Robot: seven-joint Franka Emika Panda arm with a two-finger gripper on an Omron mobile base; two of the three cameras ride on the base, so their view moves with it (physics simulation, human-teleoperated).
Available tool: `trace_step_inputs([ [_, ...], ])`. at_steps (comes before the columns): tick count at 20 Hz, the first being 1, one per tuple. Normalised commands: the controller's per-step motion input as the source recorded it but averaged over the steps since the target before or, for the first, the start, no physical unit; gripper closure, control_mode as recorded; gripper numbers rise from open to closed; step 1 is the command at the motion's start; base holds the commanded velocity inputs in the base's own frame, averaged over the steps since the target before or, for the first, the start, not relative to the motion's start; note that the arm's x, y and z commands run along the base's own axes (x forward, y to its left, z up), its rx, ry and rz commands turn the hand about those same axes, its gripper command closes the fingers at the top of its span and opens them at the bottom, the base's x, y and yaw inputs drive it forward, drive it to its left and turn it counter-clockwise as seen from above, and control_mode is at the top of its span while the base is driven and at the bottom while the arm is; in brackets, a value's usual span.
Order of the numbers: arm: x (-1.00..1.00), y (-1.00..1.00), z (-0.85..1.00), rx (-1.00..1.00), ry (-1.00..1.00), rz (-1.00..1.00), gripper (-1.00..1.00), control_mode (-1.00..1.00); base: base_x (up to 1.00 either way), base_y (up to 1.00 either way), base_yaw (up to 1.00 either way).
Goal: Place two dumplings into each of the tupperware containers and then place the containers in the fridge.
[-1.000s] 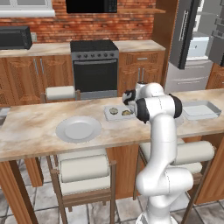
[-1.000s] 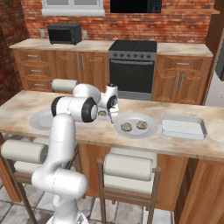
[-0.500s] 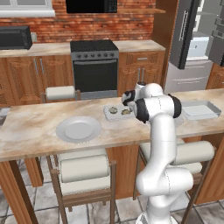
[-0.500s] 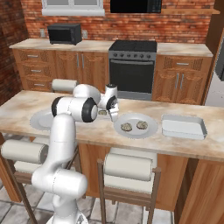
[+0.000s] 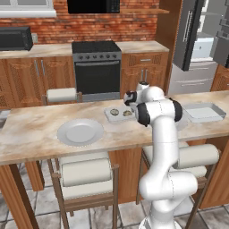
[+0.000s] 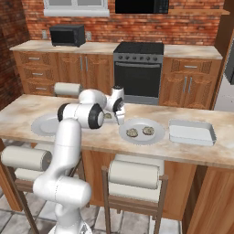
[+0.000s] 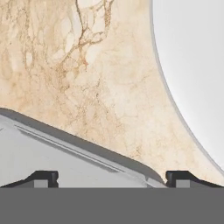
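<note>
A: Left base view. The near tupperware container (image 5: 119, 113) sits on the counter (image 5: 40, 134) with two dumplings (image 5: 114, 112) inside. The second tupperware container (image 5: 203, 112) lies well apart, toward the right end of the counter. A round white plate (image 5: 80, 132) sits left of the near container.

B: Gripper there?

A: The gripper (image 5: 129, 99) hangs just above the right end of the near container. The fridge (image 5: 197, 40) stands behind, door open.

B: Right base view?

A: Two more dumplings (image 6: 132, 133) lie on a second plate (image 6: 142, 131) in front of the gripper (image 6: 119, 115), which points down between that plate and the near container, mostly hidden by the arm. The second container (image 6: 192, 132) lies right of that plate, apart.

B: Hand view?

A: Fingertips (image 7: 43, 178) stand spread wide, holding nothing. Under them a corner of the container rim (image 7: 78, 146), bare counter beyond, the plate edge (image 7: 192, 65) at right.
</note>
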Motion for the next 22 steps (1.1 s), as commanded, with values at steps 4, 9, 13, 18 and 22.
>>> trace_step_inputs([
  [4, -0.48, 0.0, -0.48, 0.0, 0.03, 0.01, -1.0, -1.0, 0.0, 0.0, 0.0],
  [9, -0.83, 0.02, -0.32, 0.0, -0.01, 0.0, -1.0, -1.0, 0.0, 0.0, 0.0],
  [13, -1.0, 0.13, -0.31, 0.0, 0.0, 0.0, -1.0, -1.0, 0.0, 0.0, 0.0],
  [18, -0.95, 0.3, -0.05, 0.0, -0.02, 0.0, -1.0, -1.0, 0.0, 0.0, 0.0],
  [22, -0.44, 0.26, 0.0, 0.0, -0.07, 0.0, 1.0, -1.0, 0.0, 0.0, 0.0],
])
